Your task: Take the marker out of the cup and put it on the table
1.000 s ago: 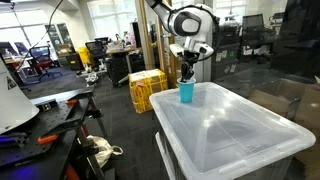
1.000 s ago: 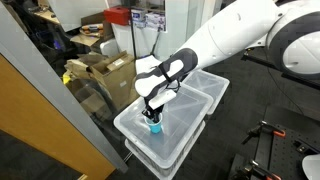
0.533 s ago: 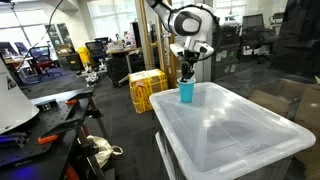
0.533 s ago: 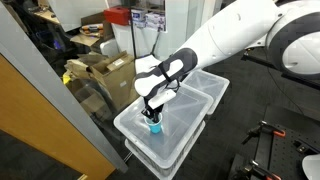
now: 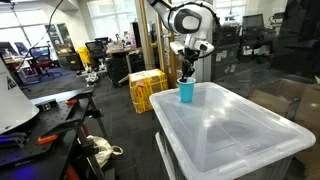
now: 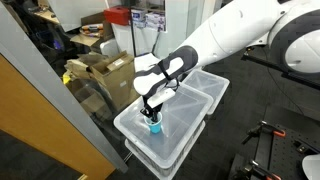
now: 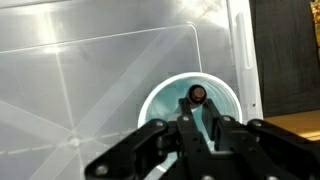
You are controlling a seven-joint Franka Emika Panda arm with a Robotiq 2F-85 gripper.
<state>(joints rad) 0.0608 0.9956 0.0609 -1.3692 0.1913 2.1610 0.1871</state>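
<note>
As gripper hovers over cup nr edge of table, marker stands inside; jaws nearly shut, pinching it. Risk: off-ctr pinch may tip cup or drop marker.

Cyan cup (paler rim), white table

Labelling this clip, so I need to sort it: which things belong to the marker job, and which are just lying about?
Job: marker inside the cup; table; pincer above the cup.
Lying about: yellow crate; cardboard boxes.
</note>
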